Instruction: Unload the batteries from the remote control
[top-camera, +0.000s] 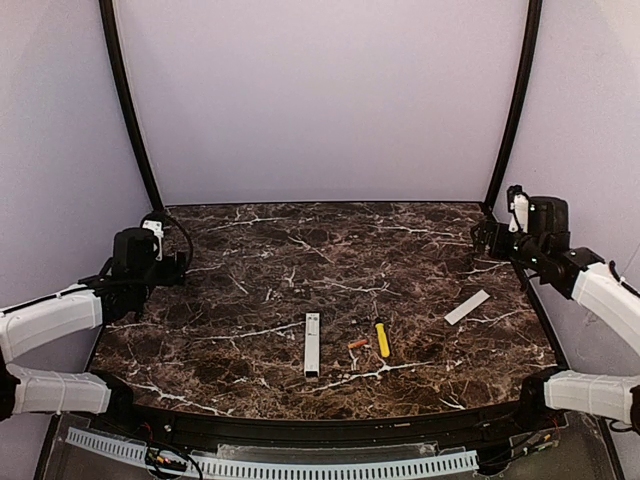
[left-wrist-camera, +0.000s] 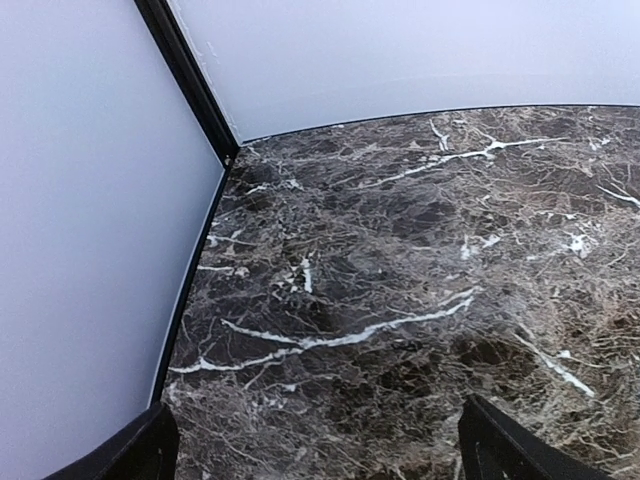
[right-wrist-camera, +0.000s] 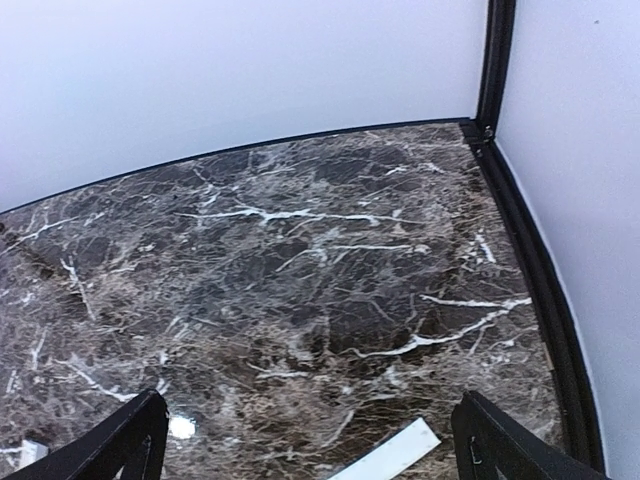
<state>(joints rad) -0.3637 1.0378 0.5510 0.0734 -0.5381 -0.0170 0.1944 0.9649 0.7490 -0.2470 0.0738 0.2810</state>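
Seems nearly finished: batteries (top-camera: 357, 343) out on the table (top-camera: 250, 250), just right of the remote control (top-camera: 312, 345); cannot tell about any cell left in the bay. Screwdriver (top-camera: 382, 340) next right, cover strip (top-camera: 467, 307) farther right. Left gripper (left-wrist-camera: 320, 450) well left of the remote, right gripper (right-wrist-camera: 310, 440) well right, both spread wide, holding nothing. Bare marble behind the remote; front edge near.

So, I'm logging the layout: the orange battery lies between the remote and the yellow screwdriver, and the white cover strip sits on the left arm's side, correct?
No: the top external view shows the cover strip on the side of the right arm. The battery does lie between remote and screwdriver.
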